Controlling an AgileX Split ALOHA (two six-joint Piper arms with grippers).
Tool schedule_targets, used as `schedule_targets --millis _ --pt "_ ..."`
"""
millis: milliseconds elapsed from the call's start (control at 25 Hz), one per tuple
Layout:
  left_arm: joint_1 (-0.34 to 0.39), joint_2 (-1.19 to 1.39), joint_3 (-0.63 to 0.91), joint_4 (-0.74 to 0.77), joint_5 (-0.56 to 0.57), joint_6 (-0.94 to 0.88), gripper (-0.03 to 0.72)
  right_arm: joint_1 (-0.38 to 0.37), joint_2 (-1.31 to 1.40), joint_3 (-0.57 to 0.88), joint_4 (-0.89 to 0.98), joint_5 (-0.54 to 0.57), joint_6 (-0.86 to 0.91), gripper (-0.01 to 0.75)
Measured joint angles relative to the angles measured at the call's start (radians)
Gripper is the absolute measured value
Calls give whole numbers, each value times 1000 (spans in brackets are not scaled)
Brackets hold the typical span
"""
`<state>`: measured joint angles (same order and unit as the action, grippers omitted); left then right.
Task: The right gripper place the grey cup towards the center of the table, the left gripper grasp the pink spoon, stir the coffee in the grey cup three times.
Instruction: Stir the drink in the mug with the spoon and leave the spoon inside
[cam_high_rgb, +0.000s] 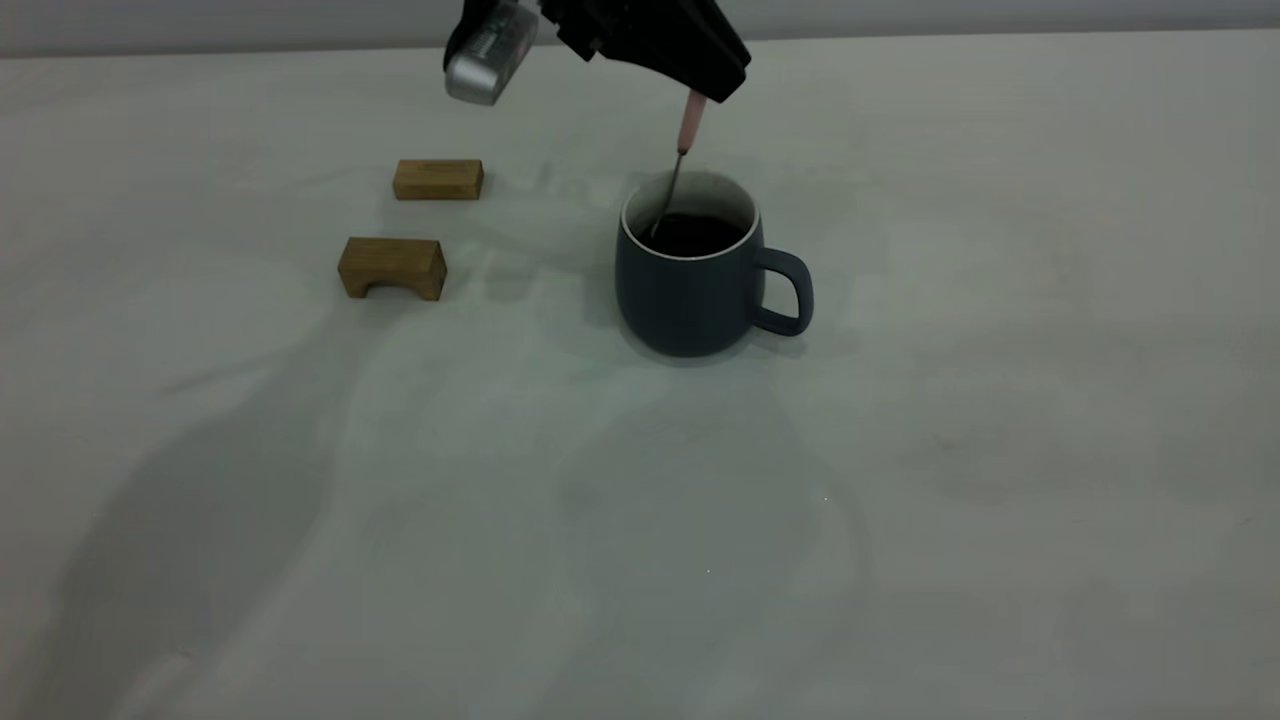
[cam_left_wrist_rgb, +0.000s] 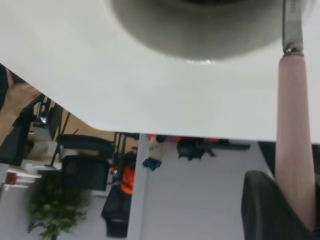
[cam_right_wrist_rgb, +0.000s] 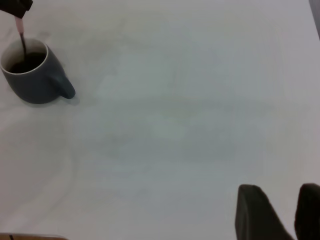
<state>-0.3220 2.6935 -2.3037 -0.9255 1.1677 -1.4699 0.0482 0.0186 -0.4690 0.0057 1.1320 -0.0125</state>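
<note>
The grey cup (cam_high_rgb: 690, 290) stands upright near the middle of the table (cam_high_rgb: 950, 450), handle pointing right, with dark coffee (cam_high_rgb: 700, 233) inside. My left gripper (cam_high_rgb: 715, 88) hangs just above the cup's far rim, shut on the pink spoon (cam_high_rgb: 690, 120). The spoon's metal neck slants down into the coffee and its bowl is hidden in the liquid. The left wrist view shows the pink handle (cam_left_wrist_rgb: 294, 125) pressed against one black finger (cam_left_wrist_rgb: 265, 205). In the right wrist view the cup (cam_right_wrist_rgb: 30, 82) is far off, and my right gripper (cam_right_wrist_rgb: 292, 195) is open, holding nothing.
Two tan wooden blocks lie left of the cup: a flat one (cam_high_rgb: 438, 180) farther back and an arched one (cam_high_rgb: 392, 267) nearer. The right arm is outside the exterior view. The left wrist view shows the table's edge with chairs and a plant (cam_left_wrist_rgb: 50, 220) beyond it.
</note>
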Motion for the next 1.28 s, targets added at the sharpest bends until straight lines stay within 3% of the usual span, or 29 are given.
schedule_targets --millis 200,320,760,1280 --pt "-9 56 -6 -181 0 108 168 0 0 0 0 0 0 238" --pt "-24 85 -6 -212 0 105 168 0 0 0 0 0 0 238" --pt "-36 1 -7 40 0 -141 168 0 0 0 0 0 1 238" --pt "-67 -2 -8 7 0 182 168 0 0 0 0 0 1 238"
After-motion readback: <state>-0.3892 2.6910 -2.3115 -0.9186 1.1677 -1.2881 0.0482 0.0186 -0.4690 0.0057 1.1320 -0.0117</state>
